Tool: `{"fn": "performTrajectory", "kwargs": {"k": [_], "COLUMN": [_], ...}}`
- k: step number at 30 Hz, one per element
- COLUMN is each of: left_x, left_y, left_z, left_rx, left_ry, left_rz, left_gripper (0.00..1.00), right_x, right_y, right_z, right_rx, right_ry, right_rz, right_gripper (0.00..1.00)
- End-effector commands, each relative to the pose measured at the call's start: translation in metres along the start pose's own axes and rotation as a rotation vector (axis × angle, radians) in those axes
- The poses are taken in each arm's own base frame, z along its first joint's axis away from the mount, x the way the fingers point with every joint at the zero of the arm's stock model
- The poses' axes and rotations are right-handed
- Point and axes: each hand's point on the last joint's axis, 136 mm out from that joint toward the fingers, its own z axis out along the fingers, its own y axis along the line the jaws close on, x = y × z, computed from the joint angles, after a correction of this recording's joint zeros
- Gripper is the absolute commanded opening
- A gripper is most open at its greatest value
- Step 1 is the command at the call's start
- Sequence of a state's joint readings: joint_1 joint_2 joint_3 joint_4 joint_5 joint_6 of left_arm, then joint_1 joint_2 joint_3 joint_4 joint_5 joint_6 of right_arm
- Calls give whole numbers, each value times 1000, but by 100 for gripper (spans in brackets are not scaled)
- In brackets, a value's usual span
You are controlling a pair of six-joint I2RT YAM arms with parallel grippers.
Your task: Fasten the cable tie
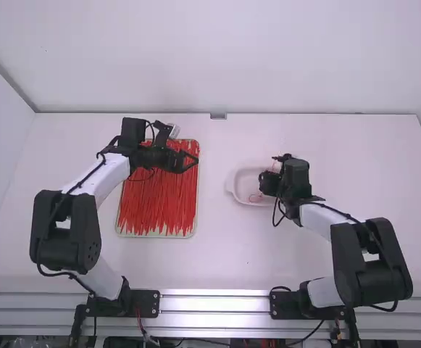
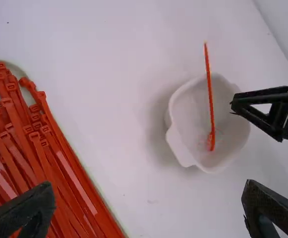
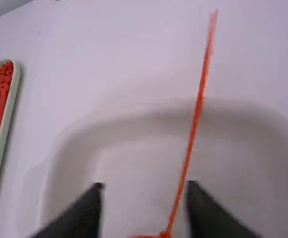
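Note:
A white bowl (image 1: pixel 237 181) sits right of the table's middle. One red cable tie (image 2: pixel 209 94) rests with its head inside the bowl and its tail sticking out over the far rim. It lies fastened into a small loop. My right gripper (image 1: pixel 265 183) hovers open just over the bowl's near side, and the tie (image 3: pixel 193 124) runs between its fingers (image 3: pixel 91 208), close to one of them, untouched. Over the far right corner of the tray (image 1: pixel 156 235) of red ties (image 1: pixel 159 199), my left gripper (image 1: pixel 184 159) is spread wide open (image 2: pixel 147 191) and holds nothing.
The tray's pale rim (image 2: pixel 10 64) borders several loose red ties (image 2: pixel 39 144). Bare white table lies between tray and bowl (image 2: pixel 176 144), and more to the right of the bowl. A wall stands behind the table.

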State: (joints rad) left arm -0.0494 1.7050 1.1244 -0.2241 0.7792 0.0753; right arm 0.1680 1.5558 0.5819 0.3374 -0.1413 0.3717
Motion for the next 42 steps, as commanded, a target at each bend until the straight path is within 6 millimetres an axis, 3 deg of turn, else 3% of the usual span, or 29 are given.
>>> {"fn": "performTrajectory", "kwargs": {"k": [1,8,15,27,31,37,42], "left_x": [1,5,7,9,8,5,7], "left_y": [4,21,30,-4,-13,-21,-20], "left_z": [-6,-9,-38,-85,-99,-107,-110], "left_rx": [-32,-131,-208,-289,-324,-326,-369], "left_ry": [-6,11,11,13,-2,-19,-58], "left_rz": [-4,-23,-70,-26,-13,1,-13], "left_gripper": [99,99,99,99,99,99,94], "right_x": [-2,-8,-20,-26,-30,-31,-33], "right_y": [-9,-15,1,43,47,53,46], "right_z": [-2,-9,-39,-102,-117,-127,-132], "right_rx": [25,35,62,-20,-4,-4,-26], "right_ry": [-9,-21,-70,-132,-170,-199,-242], "right_rz": [10,8,-49,-102,-118,-138,-164], "right_gripper": [99,99,99,99,99,99,94]}}
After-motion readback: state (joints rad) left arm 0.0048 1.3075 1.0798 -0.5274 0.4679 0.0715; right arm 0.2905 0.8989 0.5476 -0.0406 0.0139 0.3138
